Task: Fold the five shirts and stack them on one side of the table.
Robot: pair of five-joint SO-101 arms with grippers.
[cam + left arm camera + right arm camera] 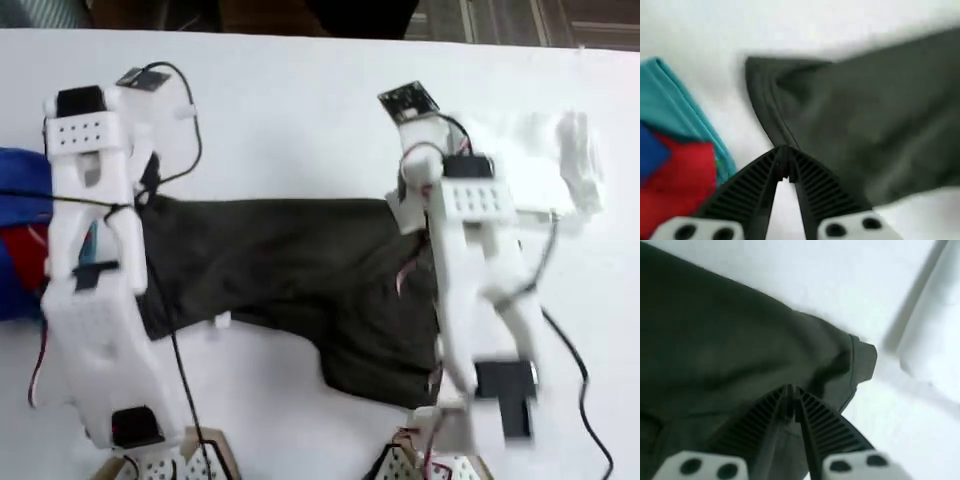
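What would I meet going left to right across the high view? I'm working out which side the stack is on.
In order: folded coloured stack → left arm → dark shirt → right arm → white shirt.

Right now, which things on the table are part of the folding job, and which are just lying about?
Job: dark shirt, lying flat, held by neither gripper; stack of blue, red and teal shirts; white shirt beyond the right gripper.
Lying about: nothing that I can see.
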